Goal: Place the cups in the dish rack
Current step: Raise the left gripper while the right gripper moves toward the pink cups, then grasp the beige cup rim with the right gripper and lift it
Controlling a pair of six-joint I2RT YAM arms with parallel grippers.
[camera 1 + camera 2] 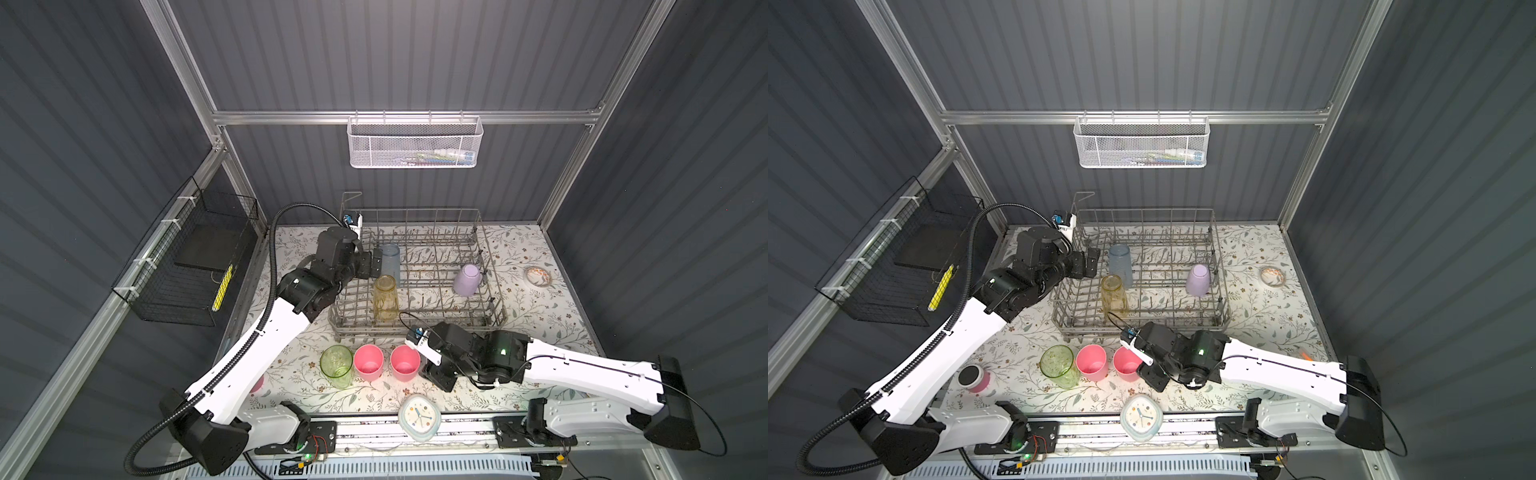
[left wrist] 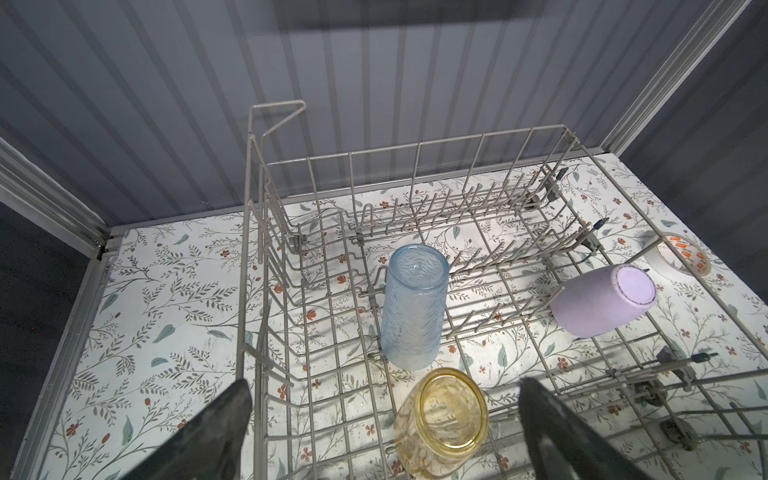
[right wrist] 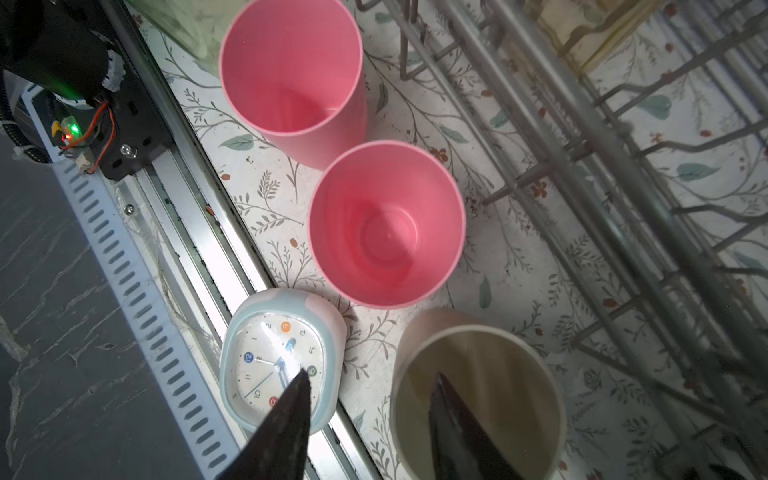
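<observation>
Right pincer [image 3: 368,376] is seen half spread, straddling the wall of the beige cup [image 3: 511,395]: one prong inside the mouth, the other outside, over the clock [image 3: 266,365]. No pinch on the wall is shown. The cup is stood upright on the bench [image 1: 540,316], right under this pincer, outside the dish rack [image 1: 494,291].

Risks, as judged:
- **Off-centre closing:** the thin wall can be shoved and the cup tipped into the near pink cup [image 3: 386,232] just ahead of the pincer. That one can then be knocked into the second pink cup [image 3: 291,75] further ahead.
- **Clock:** the outer prong can be caught on it.
- **Shallow hold:** with only the rim held, the cup can be swung or dropped when turned over for the tines.
- **Low lift:** the cup can be snagged on the rack's front wall, close alongside.

Left pincer [image 1: 372,262] is spread wide and empty at the rack's side wall. The blue cup [image 2: 415,307] and yellow cup [image 2: 444,415] are upturned just ahead of it and can be toppled if it is lowered. The lavender cup [image 2: 602,299] is leaned on tines well beyond it. The green cup [image 1: 336,365] is left on the bench, past the pink pair from the right pincer.
</observation>
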